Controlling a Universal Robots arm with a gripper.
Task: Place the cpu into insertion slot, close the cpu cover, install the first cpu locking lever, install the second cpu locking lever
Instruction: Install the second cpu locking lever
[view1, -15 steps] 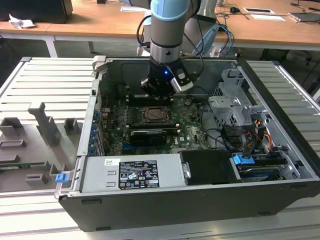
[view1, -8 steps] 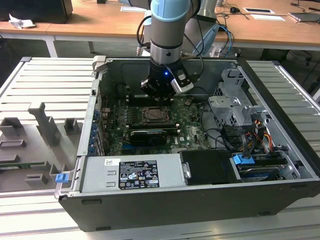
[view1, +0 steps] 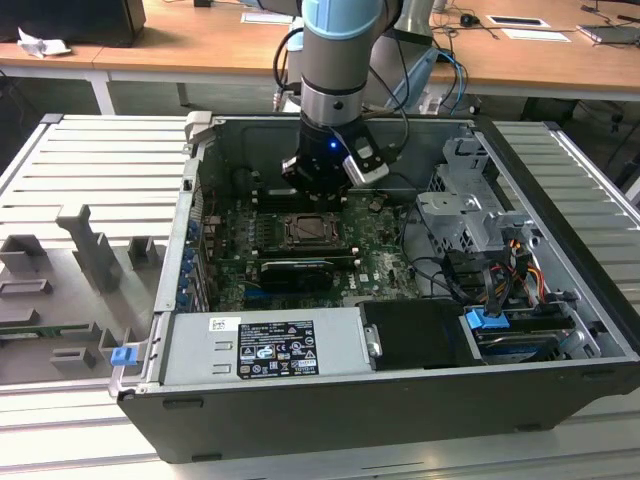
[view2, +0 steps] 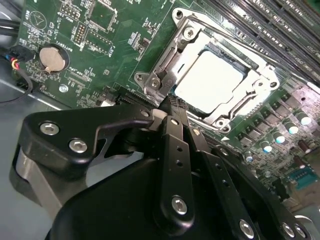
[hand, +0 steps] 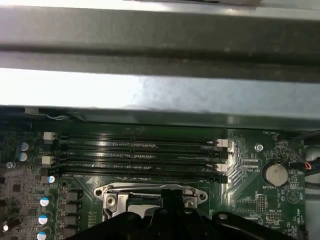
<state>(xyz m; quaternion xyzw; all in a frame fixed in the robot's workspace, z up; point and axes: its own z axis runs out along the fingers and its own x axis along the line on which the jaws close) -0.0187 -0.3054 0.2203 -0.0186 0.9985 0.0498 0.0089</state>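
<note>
1. The cpu (view2: 210, 80) is already lying flat in the insertion slot (view1: 305, 232), with its pale face showing upward in the second wrist view.
2. The cpu cover (view2: 170, 60) is appearing lowered around the chip, so I am judging that the locking-lever part of the task is in hand.
3. The gripper (view2: 167, 104) is hovering just beside one corner of the cover, low over the green board (view2: 100, 50). Its fingers are looking pressed together, with nothing visible between them.
4. In the exterior view the gripper (view1: 318, 190) is standing inside the open case (view1: 300, 400), over the socket's far edge.
5. As a judgement, lever work is calling for a small, exact push at the socket edge, without touching the memory slots (hand: 140, 155) just beside it.
6. The gripper body is hiding the near side of the socket in both wrist views, so I am not able to tell whether either lever is latched, or whether the fingertips are touching the frame.
</note>
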